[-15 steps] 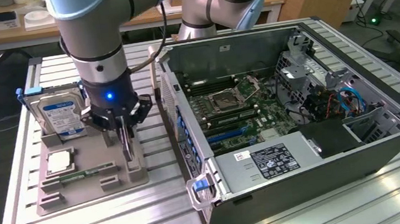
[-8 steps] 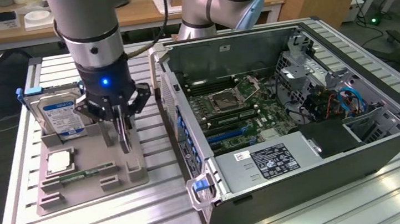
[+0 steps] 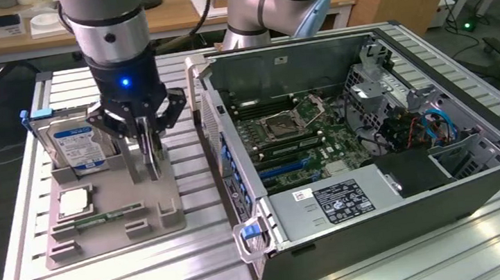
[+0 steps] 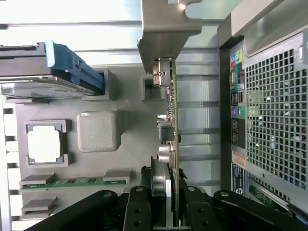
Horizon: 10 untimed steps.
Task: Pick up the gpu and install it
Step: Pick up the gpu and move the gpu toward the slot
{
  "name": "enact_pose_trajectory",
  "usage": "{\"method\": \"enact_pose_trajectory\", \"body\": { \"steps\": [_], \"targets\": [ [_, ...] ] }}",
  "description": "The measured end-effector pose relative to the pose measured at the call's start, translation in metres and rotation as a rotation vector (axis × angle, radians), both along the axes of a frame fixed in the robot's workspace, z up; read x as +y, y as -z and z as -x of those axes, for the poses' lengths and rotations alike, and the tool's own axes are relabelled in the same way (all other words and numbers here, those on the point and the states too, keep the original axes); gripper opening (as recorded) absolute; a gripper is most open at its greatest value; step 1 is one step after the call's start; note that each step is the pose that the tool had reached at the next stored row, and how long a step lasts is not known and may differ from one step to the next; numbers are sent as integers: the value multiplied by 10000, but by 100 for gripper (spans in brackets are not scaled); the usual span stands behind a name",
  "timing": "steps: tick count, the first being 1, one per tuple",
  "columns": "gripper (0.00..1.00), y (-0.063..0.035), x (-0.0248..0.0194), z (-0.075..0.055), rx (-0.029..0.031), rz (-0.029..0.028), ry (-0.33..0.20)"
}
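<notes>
The gpu (image 3: pixel 152 161) is a thin dark card standing on edge over the grey parts holder (image 3: pixel 135 194), at the exterior view's left. My gripper (image 3: pixel 143 134) comes down on it from above and is shut on the card's upper part. In the wrist view the gpu (image 4: pixel 171 110) runs edge-on away from the gripper (image 4: pixel 166 192), its pale metal bracket (image 4: pixel 163 33) at the far end. The black fingers (image 4: pixel 137 204) press on both faces. I cannot tell whether the card's lower edge still touches the holder.
The holder also carries a hard drive (image 3: pixel 78 147) with a blue-white label, a processor (image 3: pixel 75 200) and a green memory stick (image 3: pixel 100 218). The open computer case (image 3: pixel 477 179) lies at the exterior view's right, its motherboard (image 3: pixel 297 142) exposed. A second robot arm (image 3: pixel 264 6) stands behind it.
</notes>
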<state>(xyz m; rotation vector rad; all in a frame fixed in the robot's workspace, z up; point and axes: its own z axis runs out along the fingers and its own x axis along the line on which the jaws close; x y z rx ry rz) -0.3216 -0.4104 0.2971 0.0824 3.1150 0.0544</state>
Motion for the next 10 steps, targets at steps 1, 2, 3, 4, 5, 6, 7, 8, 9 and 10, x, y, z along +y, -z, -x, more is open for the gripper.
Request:
{"method": "enact_pose_trajectory", "body": {
  "steps": [1,2,3,4,5,6,7,8,9,10],
  "targets": [
    [29,-41,0,0,1,0,0],
    [29,-78,0,0,0,0,0],
    [29,-116,0,0,0,0,0],
    [29,-154,0,0,0,0,0],
    [29,-190,0,0,0,0,0],
    [29,-222,0,0,0,-1,0],
    [29,-255,0,0,0,0,0],
    [29,-291,0,0,-1,-1,0],
    [29,-327,0,0,1,0,0],
    [29,-361,0,0,0,0,0]
  ]
}}
